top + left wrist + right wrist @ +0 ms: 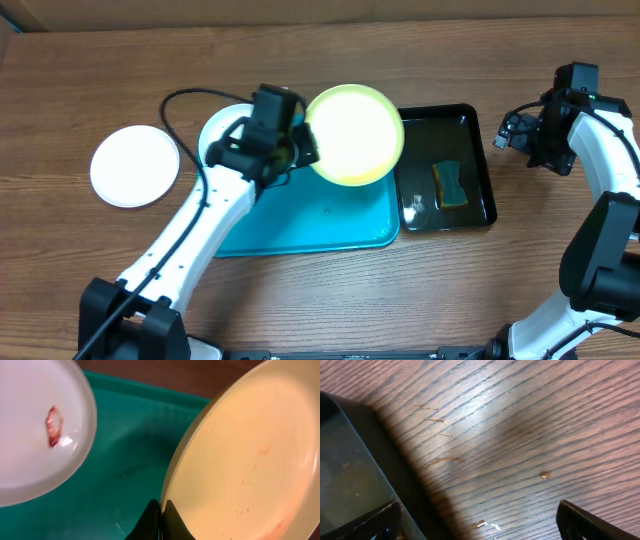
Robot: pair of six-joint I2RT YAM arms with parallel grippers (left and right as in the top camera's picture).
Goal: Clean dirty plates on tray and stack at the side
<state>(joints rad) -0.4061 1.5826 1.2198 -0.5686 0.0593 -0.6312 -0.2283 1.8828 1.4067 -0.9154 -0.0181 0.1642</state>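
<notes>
My left gripper (pixel 290 148) (pixel 161 510) is shut on the rim of the pale yellow-green plate (pixel 355 135) (pixel 250 460) and holds it lifted and tilted over the turquoise tray (pixel 310 225) (pixel 130 460). Faint orange smears show on its face. A white plate (pixel 222 125) (pixel 35 435) with a red-brown smear lies on the tray's left end, partly hidden under my left arm. Another white plate (pixel 135 165) lies on the table left of the tray. My right gripper (pixel 512 130) (pixel 480 525) hangs open over bare wood, just right of the black tray.
The glossy black tray (pixel 445 170) (pixel 350 475) stands right of the turquoise tray, holding a green-and-yellow sponge (pixel 450 183) and a little water. A small droplet (pixel 545 475) lies on the wooden table under my right gripper.
</notes>
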